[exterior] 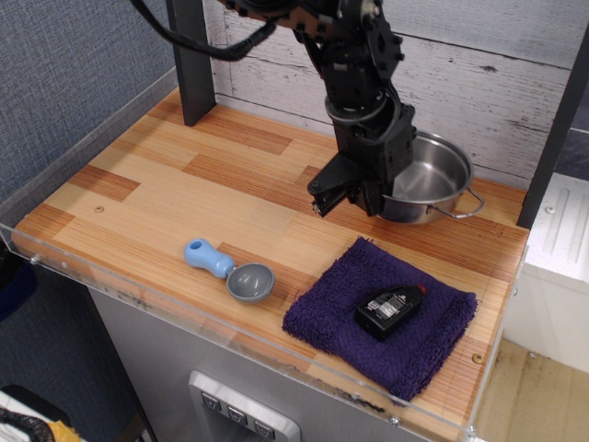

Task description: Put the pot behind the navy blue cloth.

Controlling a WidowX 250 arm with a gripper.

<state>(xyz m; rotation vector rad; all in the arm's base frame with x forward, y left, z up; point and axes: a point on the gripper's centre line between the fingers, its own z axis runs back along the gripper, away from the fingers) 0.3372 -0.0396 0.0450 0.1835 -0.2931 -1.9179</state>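
Observation:
The shiny steel pot (431, 177) with wire loop handles is at the back right of the wooden table, behind the navy blue cloth (379, 313). My gripper (379, 191) is shut on the pot's left rim and holds it at or just above the tabletop; I cannot tell whether it touches. The cloth lies flat at the front right with a small black bottle with a red cap (390, 308) on it.
A grey scoop with a light-blue handle (228, 269) lies at the front middle. A black post (189, 60) stands at the back left. A whitewashed plank wall (497, 83) runs behind the table. A clear plastic lip (138, 296) edges the front.

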